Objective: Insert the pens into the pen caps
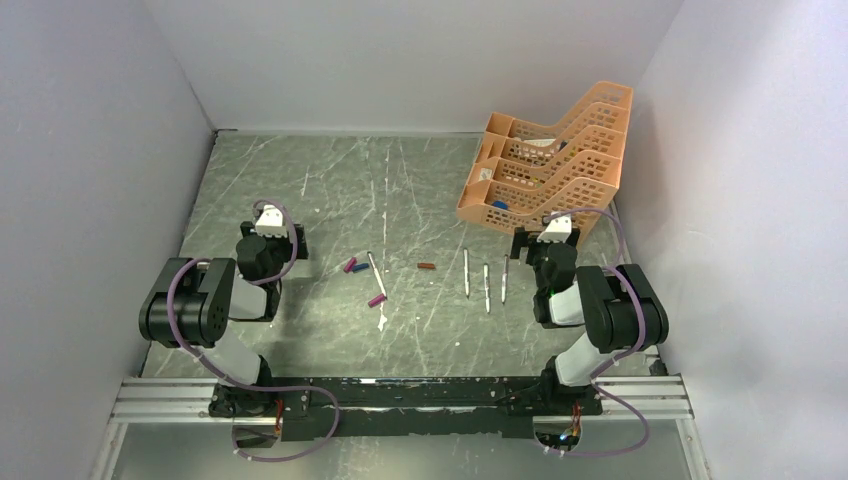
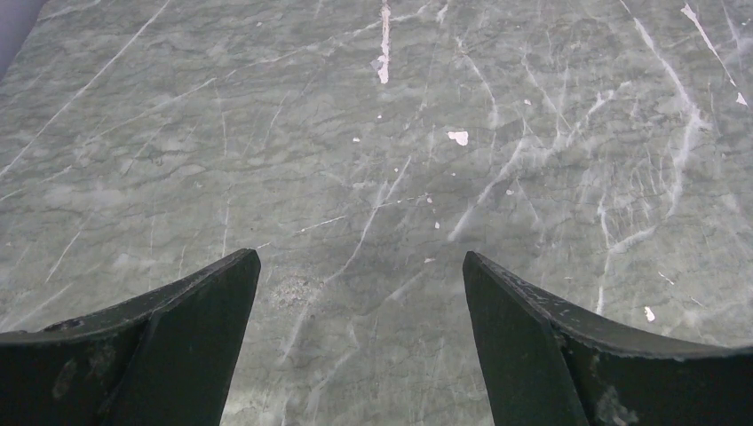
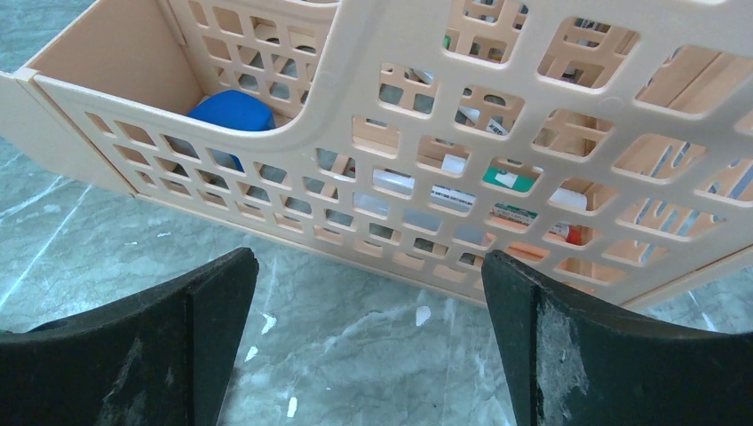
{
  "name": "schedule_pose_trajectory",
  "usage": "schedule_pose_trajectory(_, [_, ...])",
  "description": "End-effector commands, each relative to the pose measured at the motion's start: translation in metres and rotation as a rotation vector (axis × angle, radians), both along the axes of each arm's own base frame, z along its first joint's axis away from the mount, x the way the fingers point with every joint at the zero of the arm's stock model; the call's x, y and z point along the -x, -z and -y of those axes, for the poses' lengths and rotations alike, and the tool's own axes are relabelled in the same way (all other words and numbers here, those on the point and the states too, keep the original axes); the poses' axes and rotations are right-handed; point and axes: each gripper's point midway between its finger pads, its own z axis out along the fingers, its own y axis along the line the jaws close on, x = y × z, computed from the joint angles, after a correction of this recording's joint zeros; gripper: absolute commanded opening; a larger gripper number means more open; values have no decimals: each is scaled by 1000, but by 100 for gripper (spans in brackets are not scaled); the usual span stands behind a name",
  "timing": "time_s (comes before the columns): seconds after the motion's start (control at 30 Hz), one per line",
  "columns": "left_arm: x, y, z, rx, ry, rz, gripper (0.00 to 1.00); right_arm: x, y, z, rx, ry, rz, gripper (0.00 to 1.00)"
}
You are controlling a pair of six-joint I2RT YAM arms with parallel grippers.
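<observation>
Four thin silvery pens lie on the marble table: one slanted (image 1: pixel 375 272) left of centre, and three side by side to the right (image 1: pixel 466 272), (image 1: pixel 486 287), (image 1: pixel 504 278). The pen caps lie near them: a magenta one (image 1: pixel 349 265) touching a blue one (image 1: pixel 360 267), another magenta one (image 1: pixel 377 300) by the slanted pen's near end, and a dark red-brown one (image 1: pixel 426 266) alone in the middle. My left gripper (image 1: pixel 268 212) (image 2: pixel 360 266) stands open over bare table, left of the caps. My right gripper (image 1: pixel 558 222) (image 3: pixel 368 266) is open and empty, facing the tray, right of the three pens.
An orange mesh tray (image 1: pixel 545 165) (image 3: pixel 426 133) stands at the back right, close in front of the right fingers, with a blue object (image 3: pixel 233 111) and small items inside. Grey walls close the table on the left, back and right.
</observation>
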Motion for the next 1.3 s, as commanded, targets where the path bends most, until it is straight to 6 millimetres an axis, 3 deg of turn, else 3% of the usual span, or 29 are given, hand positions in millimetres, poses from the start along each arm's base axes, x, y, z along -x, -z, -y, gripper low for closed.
schedule_pose_trajectory(0.0, [-6, -6, -3, 8, -14, 23, 96, -4, -4, 3, 3, 5, 17, 100])
schedule_pose_trajectory(0.33, [-6, -6, -3, 8, -13, 23, 96, -6, -3, 6, -12, 20, 8, 100])
schedule_pose_trajectory(0.47, [-6, -7, -3, 8, -13, 23, 96, -3, -24, 21, -10, 163, -5, 100])
schedule_pose_trajectory(0.53, [-6, -7, -3, 7, -13, 24, 96, -3, -47, 30, -152, 301, -53, 100])
schedule_pose_trajectory(0.67, [-6, -6, -3, 8, -13, 23, 96, -5, -86, -5, -279, 149, -112, 100])
schedule_pose_trajectory(0.77, [-6, -6, -3, 8, -13, 23, 96, 7, -107, -35, -366, 1, -63, 98])
schedule_pose_trajectory(0.83, [-6, -7, -3, 8, -14, 24, 96, 19, -111, -49, -406, -77, -53, 83])
schedule_pose_trajectory(0.9, [-6, -7, -3, 7, -13, 25, 96, 30, -112, -61, -437, -136, -72, 74])
schedule_pose_trajectory(1.1, [-5, -6, -3, 8, -13, 23, 96, 58, -104, -79, -463, -227, -70, 73])
schedule_pose_trajectory(1.17, [-5, -6, -3, 8, -13, 22, 96, 63, -89, -79, -458, -217, -120, 69])
schedule_pose_trajectory(1.27, [-6, -6, -3, 8, -13, 23, 96, 68, -53, -74, -432, -167, -238, 55])
